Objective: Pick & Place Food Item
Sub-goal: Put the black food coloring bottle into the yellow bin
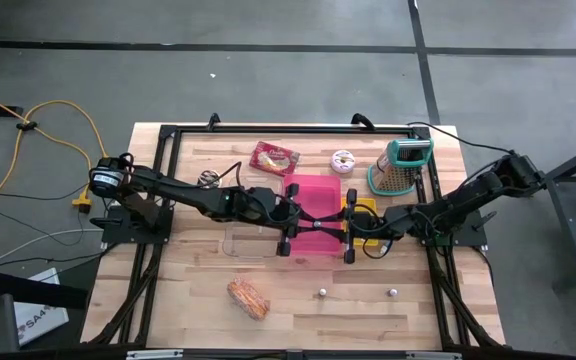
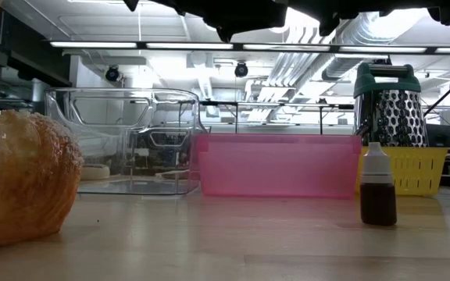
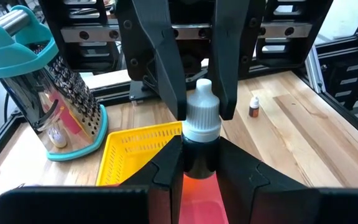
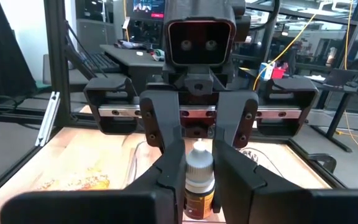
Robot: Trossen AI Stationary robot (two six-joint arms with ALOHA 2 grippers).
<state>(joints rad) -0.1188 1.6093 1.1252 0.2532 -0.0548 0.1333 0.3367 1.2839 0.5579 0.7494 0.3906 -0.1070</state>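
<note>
Both grippers meet over the pink bin (image 1: pixel 313 212) mid-table, and both are pinched on the same little dropper bottle (image 3: pixel 201 134). The left gripper (image 3: pixel 199 163) clamps its dark body, while the right gripper (image 4: pixel 197 180) has narrow jaws closed on it from the opposite side. The bread roll (image 1: pixel 248 296) sits well apart on the near table.

I see the wooden bench (image 1: pixel 198 310) carrying a pink bin (image 1: pixel 313 190), yellow basket (image 1: pixel 365 207), teal-handled grater (image 1: pixel 402 166), clear container (image 2: pixel 123 140), bread roll (image 1: pixel 248 297) and wrapped snack (image 1: pixel 274 158).
</note>
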